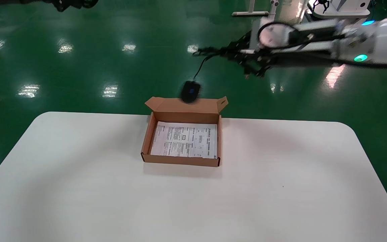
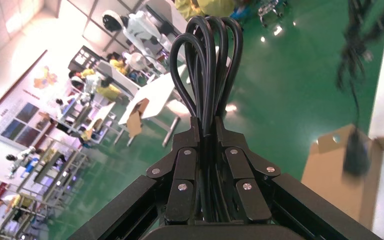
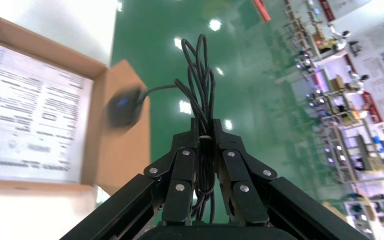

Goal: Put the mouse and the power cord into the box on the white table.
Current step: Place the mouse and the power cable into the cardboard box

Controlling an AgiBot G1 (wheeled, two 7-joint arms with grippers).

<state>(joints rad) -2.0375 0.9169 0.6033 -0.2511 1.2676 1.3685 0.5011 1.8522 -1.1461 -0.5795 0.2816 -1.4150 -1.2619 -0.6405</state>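
The right pincer (image 3: 206, 145), pinching the thin cable, dangles the small black mouse (image 1: 190, 91) by the brown cardboard box's (image 1: 181, 160) lid flap; swinging, it might land outside.

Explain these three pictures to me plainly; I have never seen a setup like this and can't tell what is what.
This is a two-armed robot, and each picture comes from one of its cameras. The wide picture is taken from its head, looking down at the white table, where an open brown cardboard box sits with a printed sheet in its bottom. The other two are taken from cameras on its wrists, looking out along the black fingers. The right gripper, reaching in above the floor beyond the table, is clamped on the mouse's thin bundled cable, so the mouse dangles over the box's lid flap. The left gripper is clamped on the looped power cord, barely within the head camera's sight.
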